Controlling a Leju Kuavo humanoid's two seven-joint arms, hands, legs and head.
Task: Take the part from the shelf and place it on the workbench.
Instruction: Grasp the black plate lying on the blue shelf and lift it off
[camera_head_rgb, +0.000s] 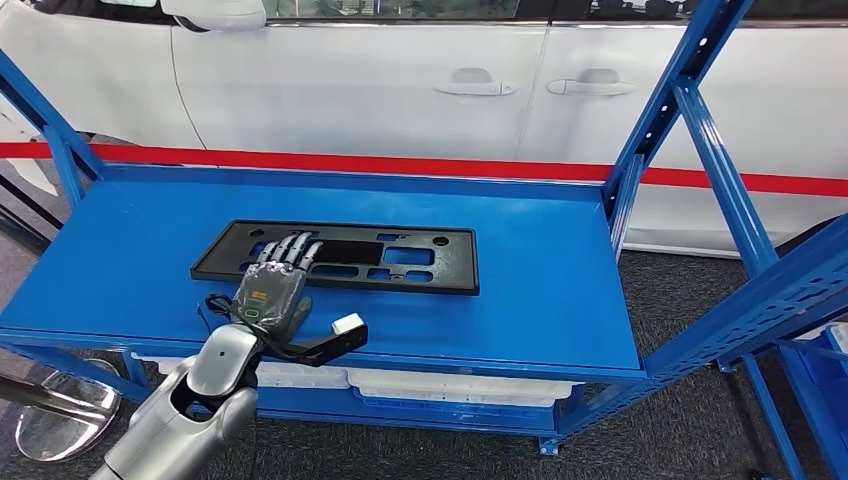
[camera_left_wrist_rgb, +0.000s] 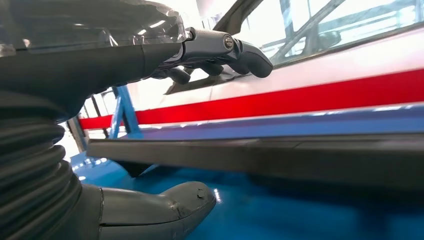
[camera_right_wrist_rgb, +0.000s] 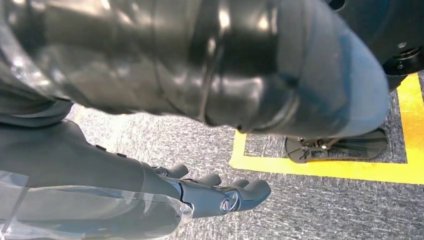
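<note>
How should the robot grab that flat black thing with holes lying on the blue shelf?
Probably by its near long edge, coming from the front. The black part lies flat on the shelf, so fingers go over the top and the thumb slips under. The left hand sits there, not yet gripping.

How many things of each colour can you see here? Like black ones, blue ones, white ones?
Black: 1, the flat plastic part on the shelf.
Blue: 1, the shelf rack itself.
White: several, the car behind the rack and the trays under the shelf.
Grey robot hands: 2, the left hand and the right hand.
Total: more than 5
</note>
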